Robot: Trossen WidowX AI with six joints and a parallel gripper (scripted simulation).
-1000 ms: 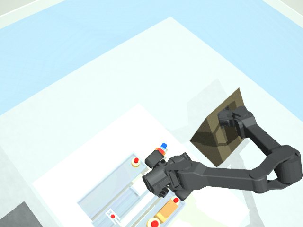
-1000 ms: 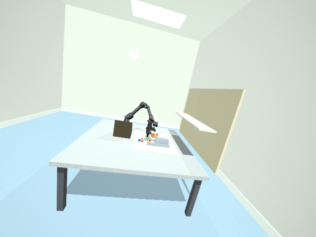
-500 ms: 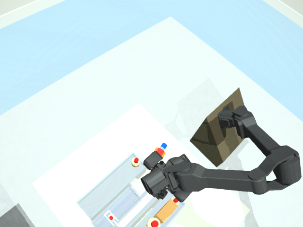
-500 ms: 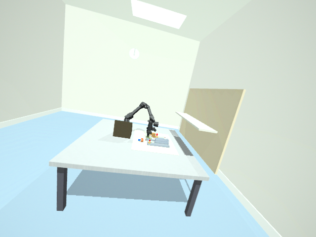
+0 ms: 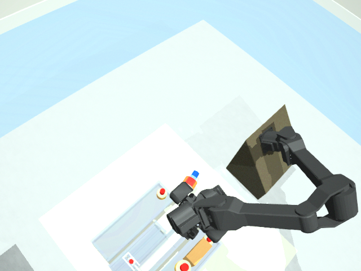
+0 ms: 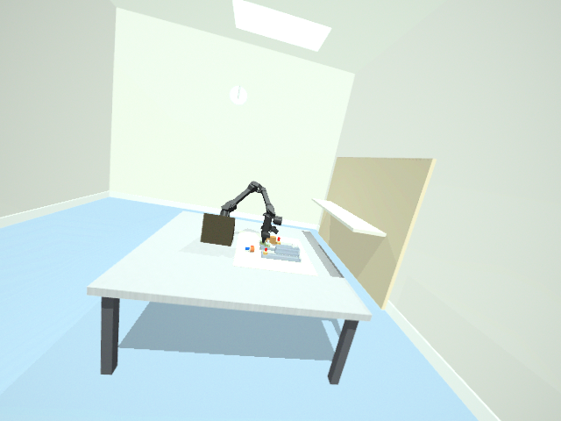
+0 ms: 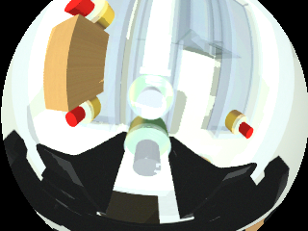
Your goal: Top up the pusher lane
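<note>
My gripper (image 7: pixel 148 138) (image 6: pixel 264 240) is shut on a pale green jar with a grey lid (image 7: pixel 146 161), upright between the fingertips. The matching lane jar (image 7: pixel 151 97), pale green with a light lid, is directly beyond it in the middle lane of the pale blue rack (image 5: pixel 125 224) (image 6: pixel 280 259). In the wrist view the two jars overlap in line; whether they touch, and whether the held jar is on the lane floor, I cannot tell. A white part (image 7: pixel 155 70) shows behind the lane jar. The arm hides both jars in the top view. The front stop is not discernible.
An orange-red jar with a blue lid (image 5: pixel 190 181) (image 6: pixel 252 248) is outside the rack's front. Red-topped yellow pieces (image 5: pixel 162 192) (image 7: pixel 237 121) (image 7: pixel 89 108) flank the middle lane. A wooden block (image 5: pixel 198 251) (image 7: pixel 87 64) is in the side lane. A dark brown box (image 5: pixel 247 166) (image 6: pixel 217 229) is near the arm's base.
</note>
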